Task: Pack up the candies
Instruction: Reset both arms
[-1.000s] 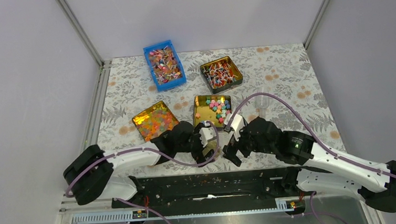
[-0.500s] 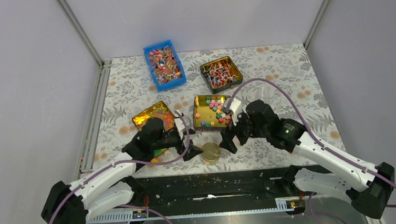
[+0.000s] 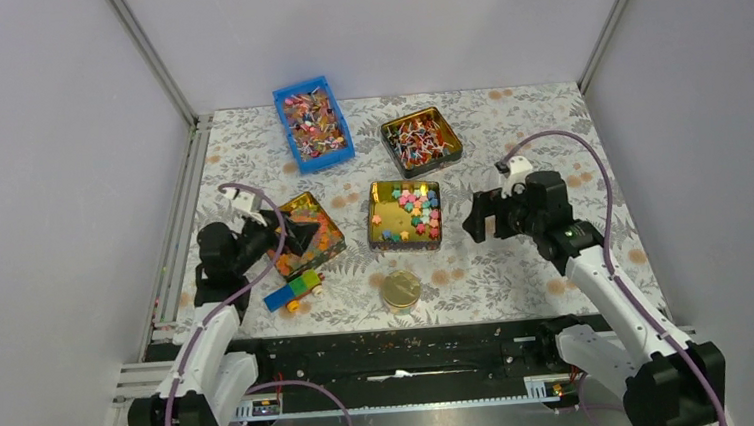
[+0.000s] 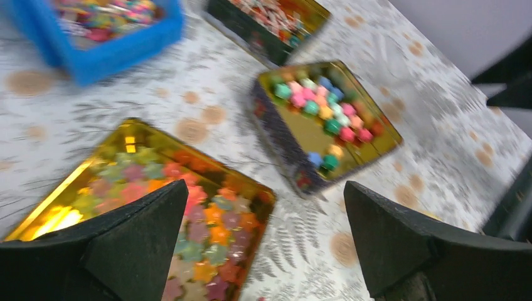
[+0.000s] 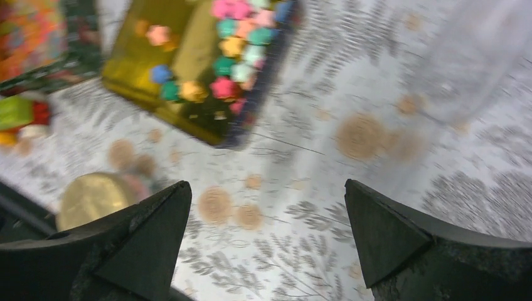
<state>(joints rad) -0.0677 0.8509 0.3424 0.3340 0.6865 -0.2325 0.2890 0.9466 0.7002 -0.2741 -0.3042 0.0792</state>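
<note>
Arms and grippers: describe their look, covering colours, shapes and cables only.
The left arm and right arm have white link shells with black joints and bases. A purple cable loops along each. The left gripper and right gripper are black, each with a small white piece at the wrist. Their fingers are matt black wedges tapering to points.

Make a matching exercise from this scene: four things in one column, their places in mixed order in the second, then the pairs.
1. blue bin
2. round gold tin
3. candies
4. coloured block toy

A. inside the middle gold tin
B. at the table's far edge
C. on the near side of the middle gold tin
D. by the near corner of the left gold tin

Pairs: 1-B, 2-C, 3-A, 4-D
</note>
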